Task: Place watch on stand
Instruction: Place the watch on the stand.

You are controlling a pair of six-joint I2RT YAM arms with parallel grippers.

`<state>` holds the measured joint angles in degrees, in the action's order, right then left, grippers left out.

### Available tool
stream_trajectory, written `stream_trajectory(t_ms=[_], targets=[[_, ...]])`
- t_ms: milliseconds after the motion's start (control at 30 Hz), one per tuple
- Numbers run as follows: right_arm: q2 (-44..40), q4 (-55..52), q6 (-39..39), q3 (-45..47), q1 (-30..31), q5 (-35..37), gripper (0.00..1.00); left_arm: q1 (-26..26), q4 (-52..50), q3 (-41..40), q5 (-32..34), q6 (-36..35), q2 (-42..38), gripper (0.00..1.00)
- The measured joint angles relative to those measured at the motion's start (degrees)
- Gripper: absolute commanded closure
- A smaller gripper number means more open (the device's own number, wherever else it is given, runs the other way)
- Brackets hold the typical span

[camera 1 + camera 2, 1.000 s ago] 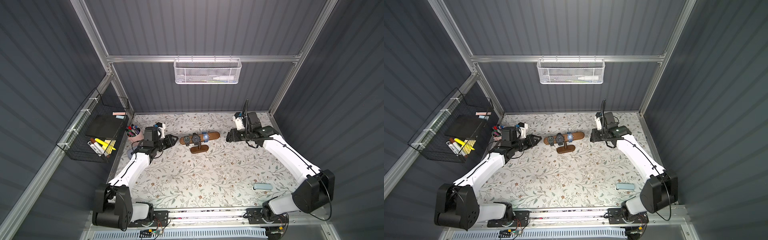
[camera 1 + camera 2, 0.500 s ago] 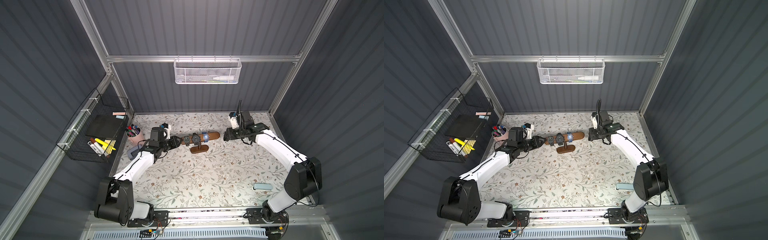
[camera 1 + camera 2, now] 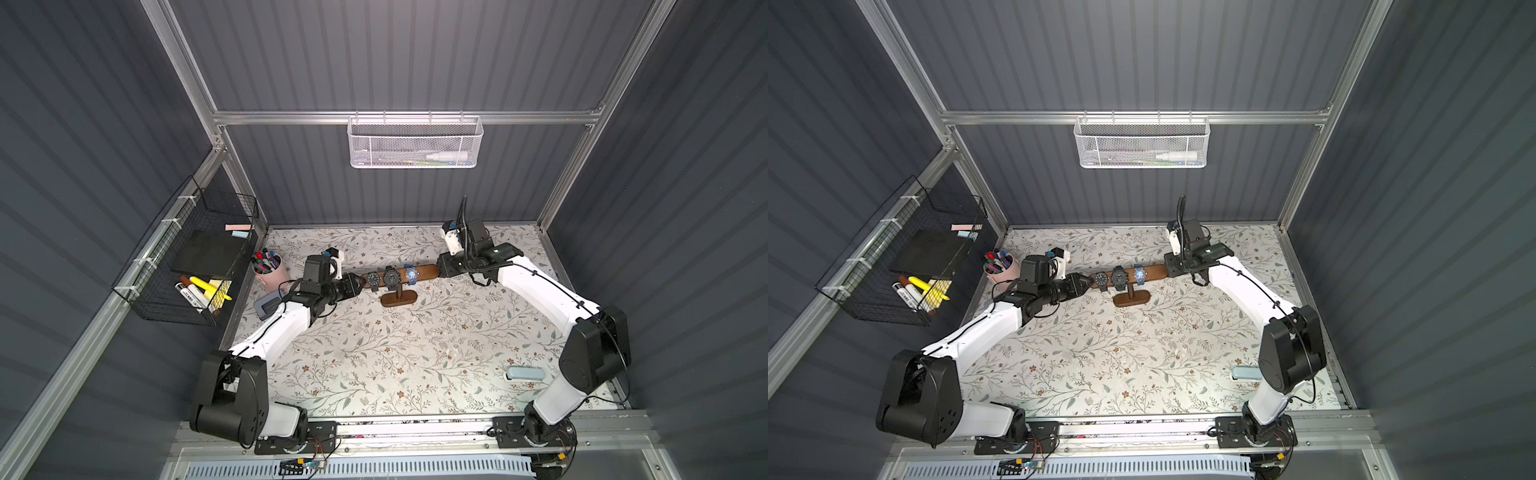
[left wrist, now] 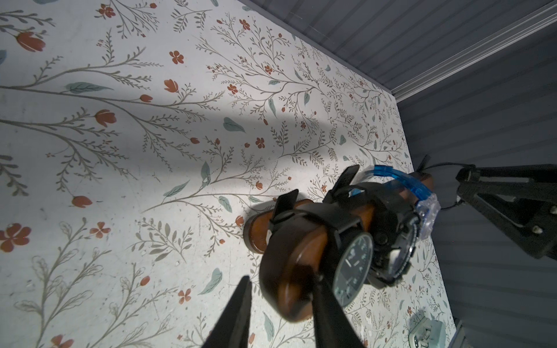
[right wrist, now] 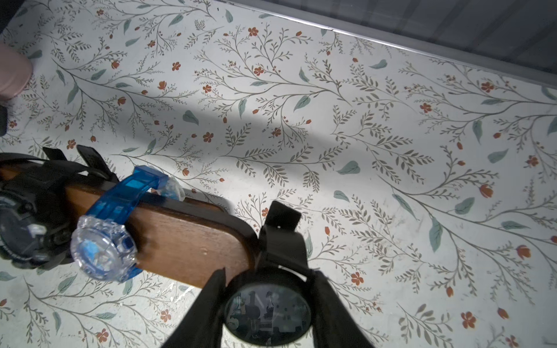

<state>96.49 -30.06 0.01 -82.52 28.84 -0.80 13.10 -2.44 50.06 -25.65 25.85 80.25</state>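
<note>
Right fingers (image 5: 208, 307) clamp a black round-faced wristwatch (image 5: 268, 313) at one end of the dark brown wooden T-shaped stand (image 5: 187, 241); left fingers (image 4: 238, 313) straddle the opposite end, apart.

left gripper (image 3: 360, 282) stays at stand (image 3: 427, 272) left end; right gripper (image 3: 441, 270) carries watch (image 5: 268, 311) to right end.

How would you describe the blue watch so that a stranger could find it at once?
On the flowered table, near the back wall, stands a brown wooden stand shaped like a T. Three watches sit in a row around its bar. The blue watch is at one end of the row, and it alone is clear blue plastic, beside two black watches.
</note>
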Motion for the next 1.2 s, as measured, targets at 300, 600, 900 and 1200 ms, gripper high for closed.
stream_trajectory(t_ms=[300, 600, 900, 1200], targets=[[1.4, -0.4, -0.7, -0.1, 2.5, 3.5, 0.62, 0.5, -0.1, 0.0, 0.2, 0.0, 0.0, 0.66], [2.7, -1.0, -0.7, -2.3, 4.5, 4.9, 0.62, 0.7, -0.2, 0.0, 0.4, -0.2, 0.0, 0.66], [4.8, -2.0, -1.6, -4.0, 7.3, 7.7, 0.62, 0.9, -0.3, 0.0, 0.4, -0.2, 0.0, 0.66], [6.6, -3.5, -2.0, -6.2, 8.6, 10.0, 0.62, 0.9, -0.3, 0.0, 0.4, -0.2, 0.0, 0.65]])
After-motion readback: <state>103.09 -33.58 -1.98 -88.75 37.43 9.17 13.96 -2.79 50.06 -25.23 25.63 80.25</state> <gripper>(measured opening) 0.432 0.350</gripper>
